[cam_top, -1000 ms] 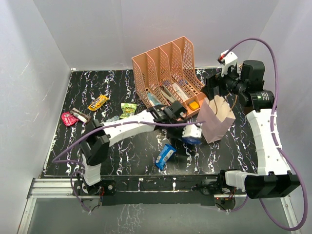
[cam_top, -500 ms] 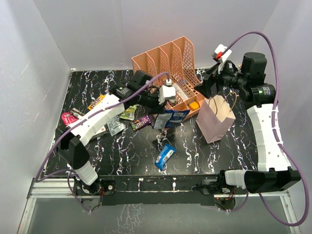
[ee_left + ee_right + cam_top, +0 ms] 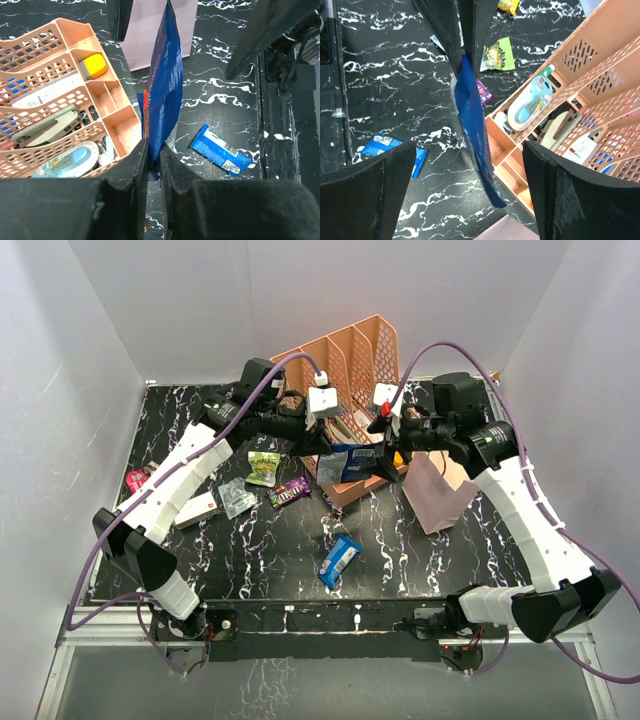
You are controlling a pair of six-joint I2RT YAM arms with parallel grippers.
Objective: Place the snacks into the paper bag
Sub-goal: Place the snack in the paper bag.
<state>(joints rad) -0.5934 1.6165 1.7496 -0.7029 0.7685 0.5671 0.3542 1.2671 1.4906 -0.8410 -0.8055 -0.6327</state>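
My left gripper (image 3: 318, 445) is shut on the end of the dark blue crisp bag (image 3: 352, 462) and holds it in the air in front of the organiser; the left wrist view shows the bag (image 3: 165, 80) pinched between the jaws (image 3: 154, 150). My right gripper (image 3: 385, 452) is open, and its jaws (image 3: 470, 150) stand wide on either side of the bag's free end (image 3: 475, 125) without touching it. The mauve paper bag (image 3: 440, 495) stands to the right, held by neither gripper. A blue-white bar (image 3: 340, 560) lies on the table at the front.
The peach mesh organiser (image 3: 345, 375) with pens and tools stands behind the grippers. Green (image 3: 263, 467), purple (image 3: 290, 490), clear (image 3: 237, 498) and red (image 3: 135, 480) packets lie on the black marbled table at the left. White walls close in three sides.
My left gripper has lifted the crisp bag up in front of the organiser. My right arm has swung left, away from the paper bag's top, to straddle the crisp bag with open jaws.
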